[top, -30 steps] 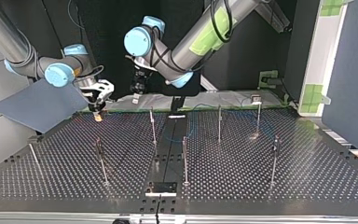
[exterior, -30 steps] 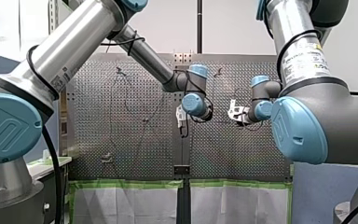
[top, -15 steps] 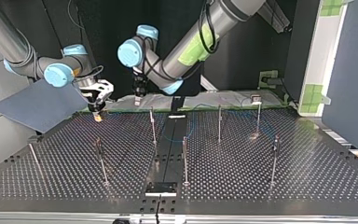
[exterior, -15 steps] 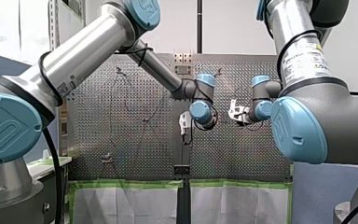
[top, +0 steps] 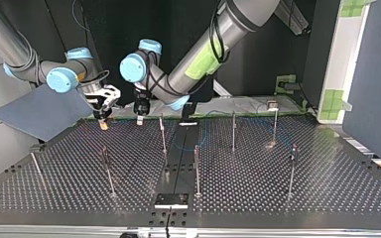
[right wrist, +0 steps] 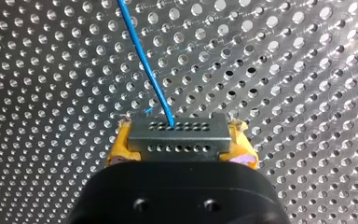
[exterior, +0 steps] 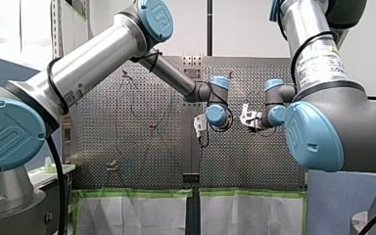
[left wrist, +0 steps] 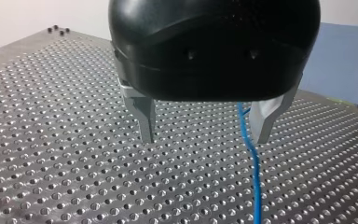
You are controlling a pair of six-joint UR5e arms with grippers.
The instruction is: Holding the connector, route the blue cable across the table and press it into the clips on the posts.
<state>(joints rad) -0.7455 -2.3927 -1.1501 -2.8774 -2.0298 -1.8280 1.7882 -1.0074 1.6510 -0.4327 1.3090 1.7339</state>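
In the right wrist view my right gripper has its yellow pads shut on a grey connector. The blue cable leaves the connector and runs ahead over the perforated table. My left gripper hangs open just above the table, and the blue cable passes between its metal fingers, close to one of them. In the top view my right gripper is at the far left, with my left gripper close beside it. Thin posts with clips stand across the table.
More posts stand in the middle and right of the top view. A grey-blue panel leans at the left. A black bracket sits at the near edge.
My left arm has swung toward the top view's left, bringing its open gripper close to my right gripper. My right arm has not moved.
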